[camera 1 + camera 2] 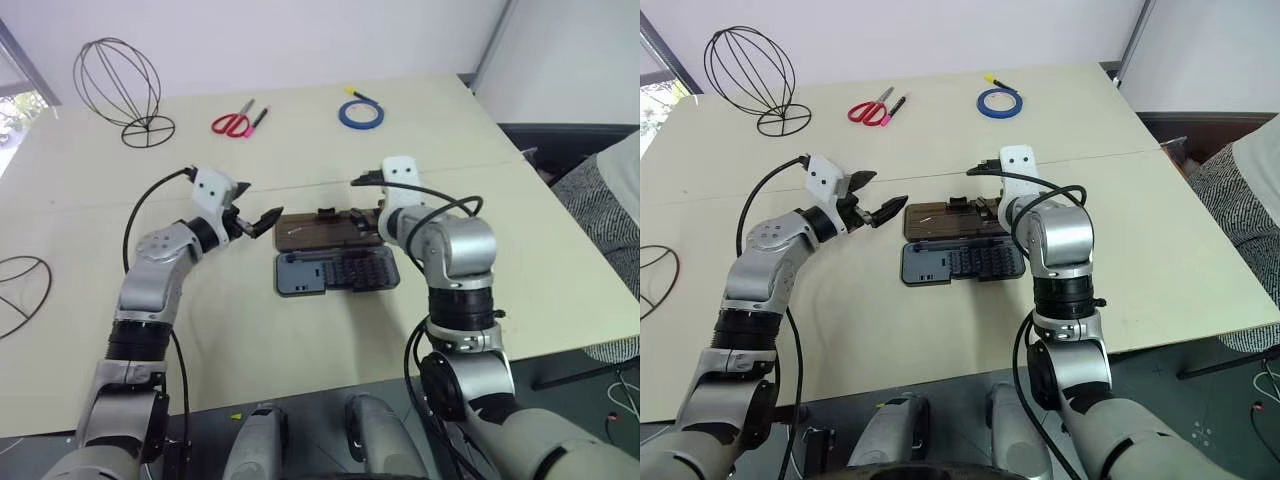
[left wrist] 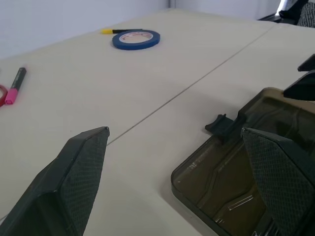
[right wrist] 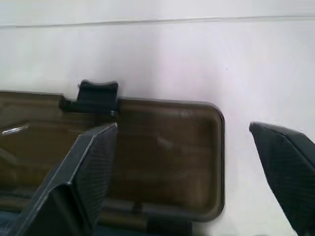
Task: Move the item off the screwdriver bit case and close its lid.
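Both jaws spread, nothing held; the lid still lies flat open.

Using the screwdriver bit case (image 1: 337, 270) as my landmark: the item (image 1: 120, 88) stands far off to its left rear, my left gripper (image 1: 254, 224) hovers just left of it, and my right gripper (image 3: 187, 172) sits over the lid (image 1: 325, 232) behind it. I judge a careless lift could skid the light case instead of folding the lid.

The two eye views are looking forward and down from the head over the table (image 1: 300, 330), sharing nearly the same scene. The left wrist view is facing low across the table, and the right wrist view is looking down close; both are catching the lid (image 3: 162, 157).
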`<state>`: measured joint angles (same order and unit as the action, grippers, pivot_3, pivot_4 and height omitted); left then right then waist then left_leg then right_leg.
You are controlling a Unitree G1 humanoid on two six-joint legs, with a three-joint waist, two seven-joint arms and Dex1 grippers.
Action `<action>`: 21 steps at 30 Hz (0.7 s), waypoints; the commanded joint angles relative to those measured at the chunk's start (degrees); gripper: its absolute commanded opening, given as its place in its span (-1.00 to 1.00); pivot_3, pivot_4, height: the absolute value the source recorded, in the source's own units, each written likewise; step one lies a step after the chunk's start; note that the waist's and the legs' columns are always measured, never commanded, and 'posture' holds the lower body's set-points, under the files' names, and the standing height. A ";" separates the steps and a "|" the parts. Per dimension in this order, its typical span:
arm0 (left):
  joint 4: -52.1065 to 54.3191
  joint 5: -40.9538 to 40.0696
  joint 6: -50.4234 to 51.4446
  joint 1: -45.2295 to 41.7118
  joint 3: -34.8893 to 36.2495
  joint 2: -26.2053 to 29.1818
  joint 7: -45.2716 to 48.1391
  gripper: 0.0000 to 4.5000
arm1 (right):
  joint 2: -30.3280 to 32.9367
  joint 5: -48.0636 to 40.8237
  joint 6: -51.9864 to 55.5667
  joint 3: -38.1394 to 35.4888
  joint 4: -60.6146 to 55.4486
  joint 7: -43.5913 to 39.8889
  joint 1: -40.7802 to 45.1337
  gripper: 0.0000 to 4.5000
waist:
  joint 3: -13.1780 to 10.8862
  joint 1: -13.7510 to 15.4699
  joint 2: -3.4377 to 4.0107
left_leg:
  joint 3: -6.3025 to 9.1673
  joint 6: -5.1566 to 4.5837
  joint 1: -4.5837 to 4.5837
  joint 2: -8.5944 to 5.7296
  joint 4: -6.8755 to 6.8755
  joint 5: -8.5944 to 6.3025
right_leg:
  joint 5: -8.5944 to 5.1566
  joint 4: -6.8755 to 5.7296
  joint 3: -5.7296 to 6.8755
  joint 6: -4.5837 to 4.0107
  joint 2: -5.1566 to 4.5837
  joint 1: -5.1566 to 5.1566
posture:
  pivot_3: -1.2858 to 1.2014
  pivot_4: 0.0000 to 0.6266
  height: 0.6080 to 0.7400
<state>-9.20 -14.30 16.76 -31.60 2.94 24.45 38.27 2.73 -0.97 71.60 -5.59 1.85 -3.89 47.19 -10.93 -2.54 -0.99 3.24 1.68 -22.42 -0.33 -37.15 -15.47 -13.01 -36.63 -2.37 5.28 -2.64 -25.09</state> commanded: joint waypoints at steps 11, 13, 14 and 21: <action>1.73 0.12 -1.11 0.79 0.77 0.62 -0.41 1.00 | 1.77 -0.68 -7.71 -0.48 5.84 0.93 -2.27 0.99 | 0.00 0.00 0.00 | 0.00 0.00 0.00 0.01 0.00 0.00 | 0.00 -0.01 -0.01 0.00 0.01 0.00 | 0.03 -0.52 1.00; 1.60 0.15 -1.17 0.73 0.75 0.61 -0.42 1.00 | 1.83 -0.79 -7.81 -0.51 5.83 1.01 -2.44 0.89 | 0.00 0.01 0.00 | 0.00 0.00 0.00 0.01 0.00 0.00 | 0.00 -0.01 -0.01 0.00 0.01 0.00 | 0.03 -0.52 1.00; 1.58 0.16 -1.19 0.70 0.74 0.62 -0.43 1.00 | 1.77 -0.80 -7.76 -0.44 5.63 1.10 -2.66 0.75 | 0.00 0.01 0.00 | 0.00 0.00 0.00 0.01 0.00 0.00 | 0.00 -0.01 -0.01 0.00 0.01 0.00 | 0.03 -0.52 1.00; 0.75 0.42 -1.59 -0.06 0.54 0.65 -0.32 1.00 | 1.76 -0.65 -7.04 0.96 3.40 1.37 -4.40 -0.77 | 0.00 0.11 -0.01 | 0.01 0.00 0.00 -0.01 -0.03 0.00 | 0.00 0.02 0.00 0.01 -0.02 0.04 | 0.03 -0.52 1.00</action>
<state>-9.21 -14.17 16.56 -30.73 2.98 24.62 38.17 4.75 -1.25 64.06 -5.30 6.75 -2.48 43.23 -10.93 -2.43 -1.00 3.25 1.69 -22.43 -0.33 -37.18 -15.47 -13.01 -36.61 -2.38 5.29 -2.66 -25.04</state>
